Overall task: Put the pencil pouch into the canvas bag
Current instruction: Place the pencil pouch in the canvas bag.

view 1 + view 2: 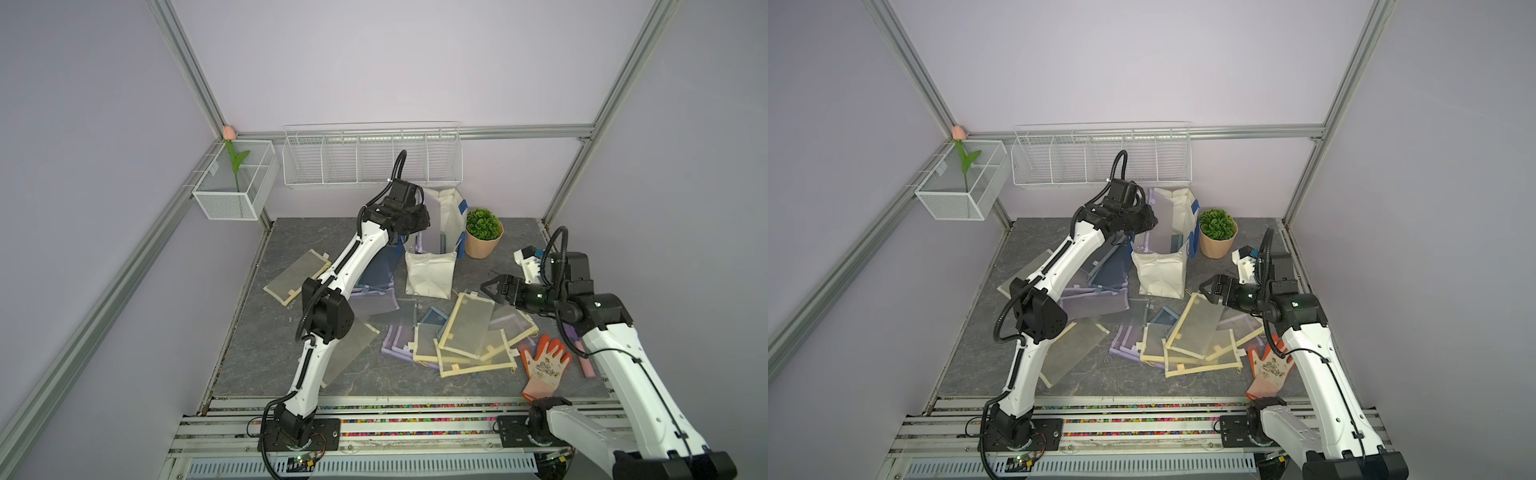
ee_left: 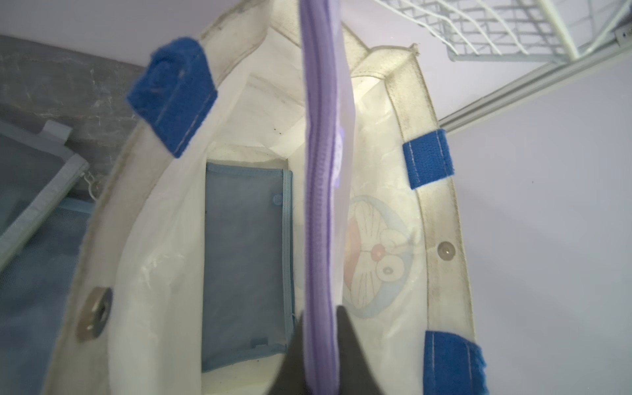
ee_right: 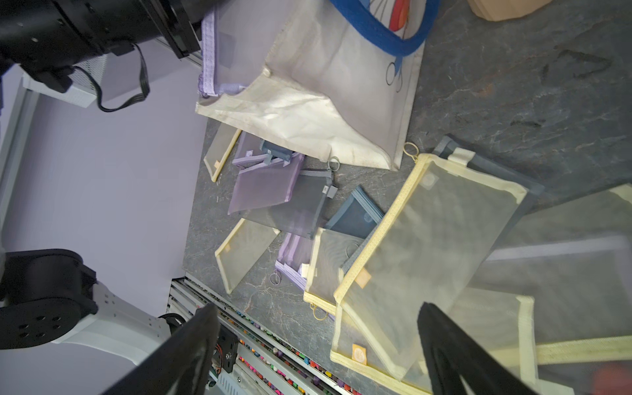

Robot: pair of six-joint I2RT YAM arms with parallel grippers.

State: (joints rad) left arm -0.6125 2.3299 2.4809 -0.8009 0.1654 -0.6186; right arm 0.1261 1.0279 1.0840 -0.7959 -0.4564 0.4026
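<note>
Over the open mouth of the canvas bag (image 1: pixel 430 278) hangs the left gripper (image 2: pixel 319 309), angled down into it. A purple pencil pouch (image 2: pixel 319 171) stands on edge inside the bag with its zipper side up, and its upper part rises above the rim. The two dark fingers (image 2: pixel 352 349) sit close on either side of that zipper edge. From where I stand I cannot tell whether they are pinching it or merely flanking it. Flat on the bag's floor, beside the purple one, lies a blue mesh pouch (image 2: pixel 244 253).

Just beside the bag, on the right arm's side, stands a potted plant (image 1: pixel 483 232) in a peach pot. In front of the bag, toward the arm bases, a heap of yellow mesh pouches (image 1: pixel 467 328) lies overlapping on the slate table (image 1: pixel 316 232), mixed with purple and grey ones. The right gripper (image 3: pixel 318 342) hovers above that heap, near the bag's front corner, with its jaws spread wide and nothing between them. Further from the bag, past the heap, an orange glove (image 1: pixel 544 365) lies palm down by the right arm.
</note>
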